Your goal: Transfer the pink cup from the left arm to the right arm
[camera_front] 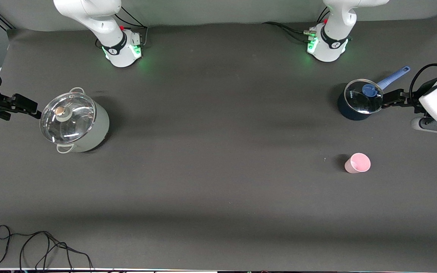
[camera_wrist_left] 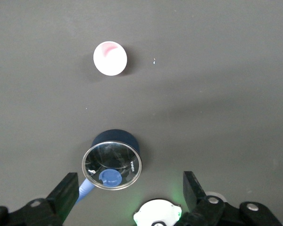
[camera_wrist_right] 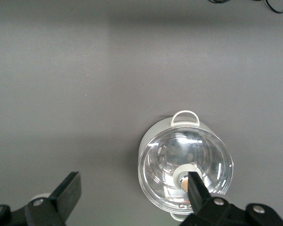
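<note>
The pink cup (camera_front: pixel 357 163) stands upright on the dark table toward the left arm's end, nearer the front camera than the blue saucepan. It also shows in the left wrist view (camera_wrist_left: pixel 110 59), mouth up and empty. My left gripper (camera_front: pixel 388 99) is open and empty, up in the air beside the blue saucepan, well apart from the cup; its fingers stand wide in the left wrist view (camera_wrist_left: pixel 129 187). My right gripper (camera_front: pixel 29 107) is open and empty at the right arm's end, beside the grey pot; the right wrist view (camera_wrist_right: pixel 134 188) shows its fingers spread.
A small dark-blue saucepan (camera_front: pixel 358 101) with a glass lid and blue handle sits under the left wrist camera (camera_wrist_left: pixel 112 162). A large grey pot (camera_front: pixel 75 123) with a glass lid stands toward the right arm's end (camera_wrist_right: pixel 185 165). A black cable (camera_front: pixel 44 246) lies at the front edge.
</note>
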### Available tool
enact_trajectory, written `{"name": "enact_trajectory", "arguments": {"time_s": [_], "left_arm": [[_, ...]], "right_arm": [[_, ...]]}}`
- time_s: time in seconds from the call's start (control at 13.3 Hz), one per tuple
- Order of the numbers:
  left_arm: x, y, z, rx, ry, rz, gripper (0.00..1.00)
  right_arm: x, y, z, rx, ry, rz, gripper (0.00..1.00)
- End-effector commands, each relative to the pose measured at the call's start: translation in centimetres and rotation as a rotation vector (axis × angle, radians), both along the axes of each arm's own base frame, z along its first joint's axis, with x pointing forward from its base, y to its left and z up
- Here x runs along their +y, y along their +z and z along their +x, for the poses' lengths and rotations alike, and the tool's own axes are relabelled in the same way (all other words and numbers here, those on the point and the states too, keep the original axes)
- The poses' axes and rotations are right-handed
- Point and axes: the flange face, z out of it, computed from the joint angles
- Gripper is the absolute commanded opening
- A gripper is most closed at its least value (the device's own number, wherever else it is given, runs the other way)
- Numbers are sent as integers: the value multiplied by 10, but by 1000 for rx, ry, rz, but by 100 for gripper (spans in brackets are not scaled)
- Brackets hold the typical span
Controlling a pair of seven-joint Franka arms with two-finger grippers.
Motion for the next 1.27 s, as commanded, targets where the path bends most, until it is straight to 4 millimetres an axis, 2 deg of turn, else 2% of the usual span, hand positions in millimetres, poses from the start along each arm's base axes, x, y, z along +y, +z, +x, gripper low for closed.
{"name": "enact_trajectory", "arguments": {"time_s": [0.0,0.22,0.38,0.53,0.67,0.75,0.9,1.2], "left_arm": [[10,7,3,-16,-149,-26,98],[49,1,12,-66,-387,-141,96],[66,0,15,-106,-512,-214,91],[87,-4,19,-151,-674,-253,92],[123,-17,23,-203,-801,-319,92],[144,-28,25,-242,-828,-375,92],[190,-66,29,-346,-905,-528,98],[262,-144,28,-535,-971,-733,99]], "right_arm": [[3,8,4,-7,12,8,100],[3,8,4,-7,9,8,100],[2,8,4,-8,8,8,100],[1,10,5,-10,3,9,100],[0,12,10,-17,0,9,100],[0,12,12,-19,1,7,100],[0,11,15,-17,2,4,100],[0,11,15,-19,14,6,100]]}}
